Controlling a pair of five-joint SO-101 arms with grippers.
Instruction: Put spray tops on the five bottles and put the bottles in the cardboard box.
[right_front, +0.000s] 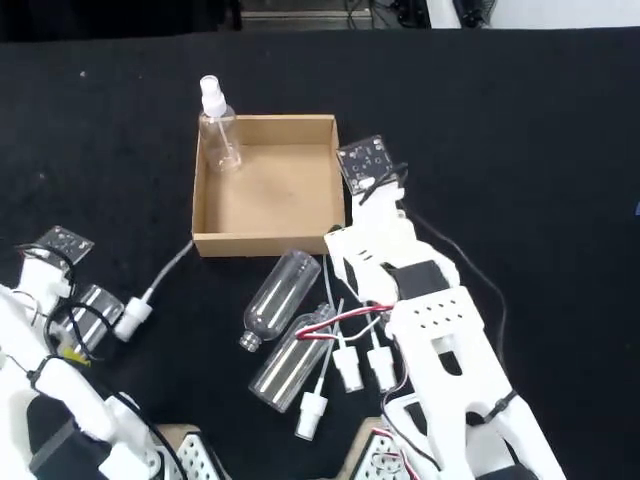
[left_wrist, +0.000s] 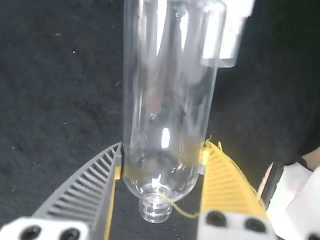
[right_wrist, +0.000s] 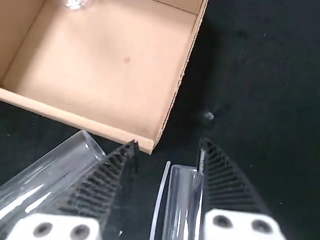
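My left gripper (left_wrist: 161, 165) is shut on a clear bottle (left_wrist: 167, 95), its bare neck toward the wrist; in the high view it sits at the table's left (right_front: 88, 318). A white spray top (right_front: 132, 318) lies just beside it, its tube trailing toward the cardboard box (right_front: 205, 243). One capped bottle (right_front: 218, 125) stands in the box's far left corner. Two uncapped bottles (right_front: 282, 290) (right_front: 290, 362) lie in front of the box. My right gripper (right_wrist: 167, 147) is open over their ends, by the box's near right corner (right_wrist: 150, 142).
Three loose spray tops (right_front: 347, 367) (right_front: 382, 366) (right_front: 311, 412) lie near the table's front, beside the right arm (right_front: 440, 330). Red and white cables cross the lower lying bottle. The table is covered in black cloth.
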